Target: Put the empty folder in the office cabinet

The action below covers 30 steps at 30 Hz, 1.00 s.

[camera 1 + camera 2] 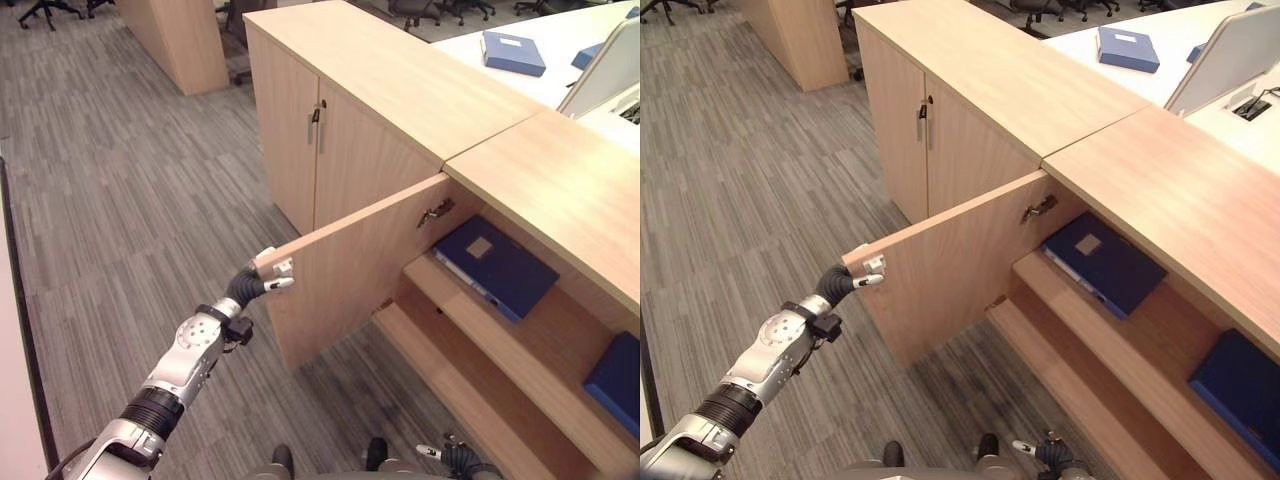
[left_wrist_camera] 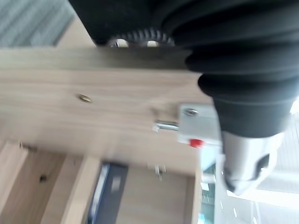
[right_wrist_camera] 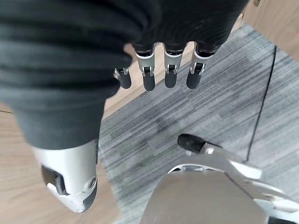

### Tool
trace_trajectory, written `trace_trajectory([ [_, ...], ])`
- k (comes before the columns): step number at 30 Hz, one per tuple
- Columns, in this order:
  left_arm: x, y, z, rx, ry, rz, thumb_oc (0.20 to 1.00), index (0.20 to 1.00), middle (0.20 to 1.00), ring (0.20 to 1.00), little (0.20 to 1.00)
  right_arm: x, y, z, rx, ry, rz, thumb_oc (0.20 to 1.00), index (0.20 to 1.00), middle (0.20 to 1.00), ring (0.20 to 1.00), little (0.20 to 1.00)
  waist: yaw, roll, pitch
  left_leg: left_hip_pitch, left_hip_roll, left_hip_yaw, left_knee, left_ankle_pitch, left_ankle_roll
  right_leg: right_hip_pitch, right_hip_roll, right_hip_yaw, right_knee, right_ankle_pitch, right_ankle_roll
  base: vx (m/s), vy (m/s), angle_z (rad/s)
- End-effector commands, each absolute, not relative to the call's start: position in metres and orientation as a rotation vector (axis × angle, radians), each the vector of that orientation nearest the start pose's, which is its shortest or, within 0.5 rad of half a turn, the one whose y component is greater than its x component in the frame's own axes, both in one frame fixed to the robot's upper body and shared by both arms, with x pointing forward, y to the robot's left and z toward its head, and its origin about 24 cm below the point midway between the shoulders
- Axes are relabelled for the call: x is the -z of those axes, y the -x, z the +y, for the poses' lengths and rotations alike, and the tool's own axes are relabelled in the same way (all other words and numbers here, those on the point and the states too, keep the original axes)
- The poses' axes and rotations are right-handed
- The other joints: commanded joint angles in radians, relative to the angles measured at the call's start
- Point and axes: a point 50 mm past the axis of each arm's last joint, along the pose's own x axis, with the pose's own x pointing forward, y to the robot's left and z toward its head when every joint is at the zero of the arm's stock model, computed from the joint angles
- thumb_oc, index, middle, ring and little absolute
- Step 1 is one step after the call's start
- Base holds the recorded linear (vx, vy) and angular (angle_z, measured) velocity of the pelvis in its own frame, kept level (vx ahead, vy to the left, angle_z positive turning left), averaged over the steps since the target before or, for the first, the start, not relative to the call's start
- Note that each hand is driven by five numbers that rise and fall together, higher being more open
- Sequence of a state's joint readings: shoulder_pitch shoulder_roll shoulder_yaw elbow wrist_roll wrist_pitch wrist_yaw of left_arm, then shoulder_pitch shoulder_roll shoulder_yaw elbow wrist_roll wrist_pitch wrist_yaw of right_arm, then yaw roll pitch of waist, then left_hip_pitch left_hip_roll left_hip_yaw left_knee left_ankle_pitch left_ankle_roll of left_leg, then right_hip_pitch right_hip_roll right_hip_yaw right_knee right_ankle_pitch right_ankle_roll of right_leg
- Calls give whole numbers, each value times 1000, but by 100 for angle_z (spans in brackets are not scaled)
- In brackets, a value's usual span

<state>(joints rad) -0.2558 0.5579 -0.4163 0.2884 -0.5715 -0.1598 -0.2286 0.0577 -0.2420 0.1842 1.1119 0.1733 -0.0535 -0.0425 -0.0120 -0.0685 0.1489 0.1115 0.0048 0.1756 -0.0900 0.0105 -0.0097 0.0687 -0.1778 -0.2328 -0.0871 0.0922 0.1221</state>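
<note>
The low wooden office cabinet (image 1: 560, 170) stands with one door (image 1: 350, 270) swung wide open. A dark blue folder (image 1: 495, 262) lies flat on its upper shelf, and the left wrist view shows the folder (image 2: 105, 196) past the door. My left hand (image 1: 262, 280) is at the door's free top corner, its thumb (image 2: 243, 172) on the inner face and its fingers over the edge, spread open. My right hand (image 1: 455, 458) hangs low by the cabinet's foot, and its fingers (image 3: 170, 74) are relaxed with nothing in them.
A second blue folder (image 1: 615, 380) lies further right inside the cabinet. A neighbouring cabinet with closed doors and metal handles (image 1: 315, 125) adjoins on the left. Another blue folder (image 1: 513, 52) and an upright panel sit on the white desk behind. Grey carpet (image 1: 130, 200) spreads left.
</note>
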Motion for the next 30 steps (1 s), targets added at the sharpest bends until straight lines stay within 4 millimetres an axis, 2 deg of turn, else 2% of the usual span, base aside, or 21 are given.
trace_trajectory([
  [1,-74,-293,142,622,-20,-95,1000,1000,1000,1000,1000,152,-114,-237,129,220,1094,1000,1000,1000,1000,1000,-15,31,-15,31,22,-37,3,-107,-47,-30,-96,-12,104,-18,124,-74,12,-1],
  [3,-71,-290,142,624,-13,-89,1000,1000,1000,1000,1000,151,-117,-238,133,224,1087,1000,1000,1000,1000,1000,-12,38,-12,30,20,-29,3,-107,-44,-40,-98,-7,114,-17,123,-71,10,-18],
  [4,-65,-286,145,607,18,-69,1000,1000,1000,1000,1000,148,-123,-240,131,229,1071,1000,1000,1000,1000,1000,-12,53,-1,30,21,-15,7,-103,-41,-66,-105,-1,165,-15,127,-115,3,-26],
  [5,-62,-283,145,605,24,-57,1000,1000,1000,1000,1000,147,-128,-242,131,242,1064,1000,1000,1000,1000,1000,-5,69,9,25,28,-3,13,-99,-38,-86,-117,-24,209,-13,134,-116,2,-28],
  [6,-62,-283,145,604,24,-58,1000,1000,1000,1000,1000,146,-128,-242,132,243,1064,1000,1000,1000,1000,1000,-4,69,10,25,28,-1,13,-99,-38,-90,-118,-21,215,-15,134,-175,-4,-44],
  [7,-55,-276,150,602,23,-25,1000,1000,1000,1000,1000,144,-133,-244,135,251,1053,1000,1000,1000,1000,1000,15,99,19,9,44,38,28,-90,-33,-94,-163,-118,287,-24,125,-123,2,-55],
  [8,-55,-276,150,601,24,-24,1000,1000,1000,1000,1000,144,-133,-244,135,252,1053,1000,1000,1000,1000,1000,14,98,19,8,43,38,30,-92,-33,-97,-166,-117,295,-29,125,-241,-14,-60],
  [9,-41,-261,163,591,35,52,1000,1000,1000,1000,1000,144,-133,-246,138,249,1060,1000,1000,1000,1000,1000,34,113,10,-3,50,107,51,-91,-26,-66,-210,-243,364,-57,105,-121,-17,-53],
  [10,-41,-261,163,591,35,53,1000,1000,1000,1000,1000,145,-132,-246,137,249,1060,1000,1000,1000,1000,1000,34,113,10,-4,50,107,51,-92,-26,-67,-211,-242,365,-57,105,-146,-41,-58],
  [12,-20,-246,174,584,9,147,1000,1000,1000,1000,1000,146,-128,-247,136,258,1075,1000,1000,1000,1000,1000,43,117,-11,-11,49,162,65,-83,-30,-34,-214,-283,306,-59,107,-25,-102,-97],
  [14,-15,-241,179,572,-9,169,1000,1000,1000,1000,1000,146,-126,-251,142,264,1083,1000,1000,1000,1000,1000,40,124,-18,-10,53,172,69,-83,-34,-30,-203,-269,283,-64,105,33,-123,-82],
  [17,8,-225,184,505,45,254,1000,1000,1000,1000,1000,144,-120,-265,182,282,1105,1000,1000,1000,1000,1000,23,168,-25,-7,68,187,74,-67,-54,-8,-167,-236,213,-79,92,39,-122,-60],
  [18,20,-217,183,462,90,296,1000,1000,1000,1000,1000,140,-122,-274,220,280,1096,1000,1000,1000,1000,1000,9,196,-26,-5,78,199,73,-53,-68,2,-147,-222,173,-86,86,-7,-105,-64],
  [19,20,-217,183,462,91,296,1000,1000,1000,1000,1000,140,-122,-274,221,282,1096,1000,1000,1000,1000,1000,9,198,-26,-4,79,199,73,-52,-69,3,-145,-222,171,-85,85,7,-121,-70],
  [22,32,-210,177,424,139,335,1000,1000,1000,1000,1000,135,-126,-284,255,287,1071,1000,1000,1000,1000,1000,-18,235,-21,-4,102,221,81,-34,-92,17,-110,-196,120,-94,71,0,-107,-28],
  [24,37,-210,168,421,163,348,1000,1000,1000,1000,1000,132,-125,-290,280,298,1065,1000,1000,1000,1000,1000,-50,258,-13,-4,126,236,110,-21,-114,37,-80,-174,86,-108,54,0,-143,-8],
  [25,37,-210,167,421,164,348,1000,1000,1000,1000,1000,132,-126,-291,280,298,1065,1000,1000,1000,1000,1000,-50,260,-12,-4,127,237,111,-21,-115,38,-79,-174,85,-108,53,1,-122,1],
  [28,40,-213,155,432,181,355,1000,1000,1000,1000,1000,130,-128,-294,301,299,1050,1000,1000,1000,1000,1000,-87,266,3,-16,166,244,186,-12,-142,52,-51,-142,80,-136,23,-6,-135,-15],
  [29,40,-213,151,438,188,357,1000,1000,1000,1000,1000,130,-128,-294,302,298,1048,1000,1000,1000,1000,1000,-96,268,7,-22,185,241,222,1,-152,61,-38,-130,77,-146,11,-11,-142,-32],
  [30,41,-214,146,441,198,359,1000,1000,1000,1000,1000,129,-128,-294,306,302,1044,1000,1000,1000,1000,1000,-98,270,19,-43,210,210,275,56,-172,72,-23,-112,73,-157,-1,-12,-122,-38],
])
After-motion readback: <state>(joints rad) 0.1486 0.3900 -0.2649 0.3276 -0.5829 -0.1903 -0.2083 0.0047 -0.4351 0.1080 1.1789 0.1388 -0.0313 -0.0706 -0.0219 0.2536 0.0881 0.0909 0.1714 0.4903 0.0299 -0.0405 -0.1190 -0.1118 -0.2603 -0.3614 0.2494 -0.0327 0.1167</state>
